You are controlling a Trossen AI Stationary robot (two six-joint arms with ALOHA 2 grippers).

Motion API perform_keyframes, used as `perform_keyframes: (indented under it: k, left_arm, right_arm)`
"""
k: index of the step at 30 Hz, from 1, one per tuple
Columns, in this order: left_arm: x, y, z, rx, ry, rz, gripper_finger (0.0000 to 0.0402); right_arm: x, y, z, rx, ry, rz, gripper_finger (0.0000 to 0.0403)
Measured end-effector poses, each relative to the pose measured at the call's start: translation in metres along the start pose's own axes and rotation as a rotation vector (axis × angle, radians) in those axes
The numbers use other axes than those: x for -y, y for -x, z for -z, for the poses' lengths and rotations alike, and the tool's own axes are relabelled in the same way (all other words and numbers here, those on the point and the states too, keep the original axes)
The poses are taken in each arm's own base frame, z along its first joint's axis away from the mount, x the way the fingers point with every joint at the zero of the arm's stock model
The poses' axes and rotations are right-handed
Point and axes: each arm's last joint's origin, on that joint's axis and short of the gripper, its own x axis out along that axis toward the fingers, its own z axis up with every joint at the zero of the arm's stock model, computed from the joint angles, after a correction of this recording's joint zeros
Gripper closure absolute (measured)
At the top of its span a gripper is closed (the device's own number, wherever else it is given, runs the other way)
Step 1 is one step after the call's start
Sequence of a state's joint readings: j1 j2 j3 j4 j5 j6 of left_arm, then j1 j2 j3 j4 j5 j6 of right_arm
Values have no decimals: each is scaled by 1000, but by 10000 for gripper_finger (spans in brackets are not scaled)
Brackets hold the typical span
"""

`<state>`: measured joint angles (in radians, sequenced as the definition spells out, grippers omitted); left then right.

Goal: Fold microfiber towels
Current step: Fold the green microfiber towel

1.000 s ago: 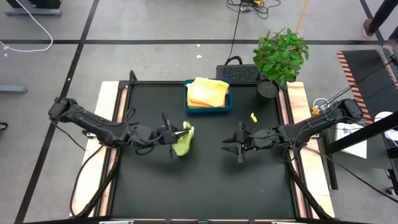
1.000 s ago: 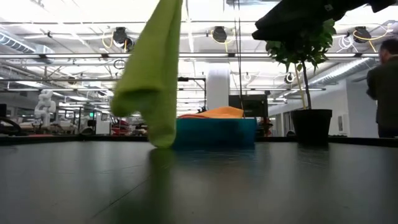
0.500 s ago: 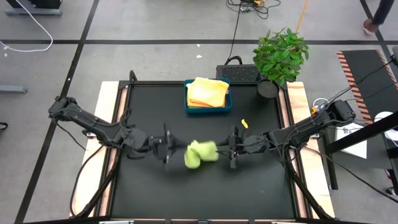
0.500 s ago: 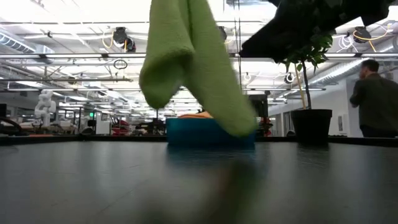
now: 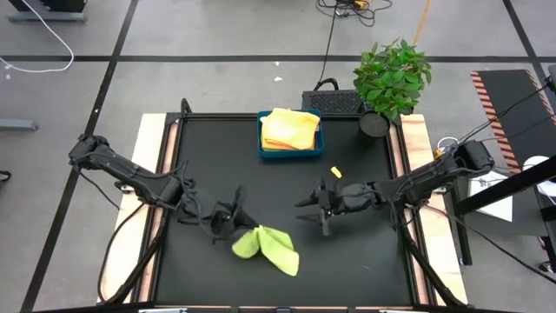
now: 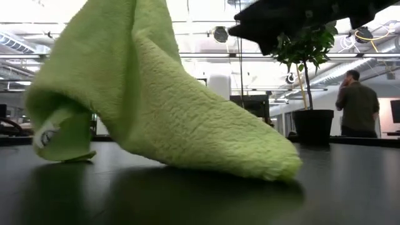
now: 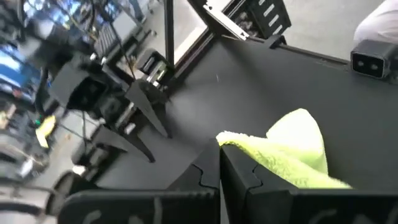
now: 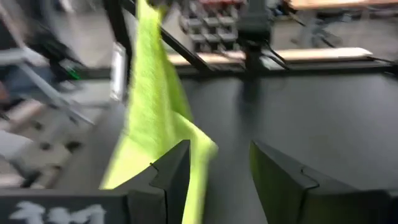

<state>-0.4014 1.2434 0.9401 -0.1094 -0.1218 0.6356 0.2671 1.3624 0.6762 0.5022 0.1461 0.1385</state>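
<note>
A: Currently, step in hand: laying out the lime green towel (image 5: 267,246) for its first fold. It sits well in front of the blue tray (image 5: 290,149), one end draped on the black table (image 5: 365,261), the other pinched in the left gripper (image 5: 233,219), whose fingers are fully closed on it.

B: Right gripper (image 5: 314,209)?

A: Fingers apart, holding nothing, just beyond the towel toward the tray.

B: Next move?

A: My judgement: spread the cloth flat, which needs the right gripper to take a free corner.

B: Tray contents?

A: A pale yellow towel (image 5: 287,129) lying on an orange-yellow one.
</note>
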Motion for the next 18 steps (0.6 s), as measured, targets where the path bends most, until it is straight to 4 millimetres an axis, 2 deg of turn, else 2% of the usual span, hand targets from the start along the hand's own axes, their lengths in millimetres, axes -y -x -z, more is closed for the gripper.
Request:
perform_keyframes:
  k: [7, 18]
  left_arm:
    - [-4, 0, -4, 44, -100, -37, 401]
    - [-8, 0, -7, 37, -208, -114, 400]
  right_arm:
    - [6, -26, 13, 47, -68, -124, 236]
    - [5, -69, 22, -33, -93, -326, 236]
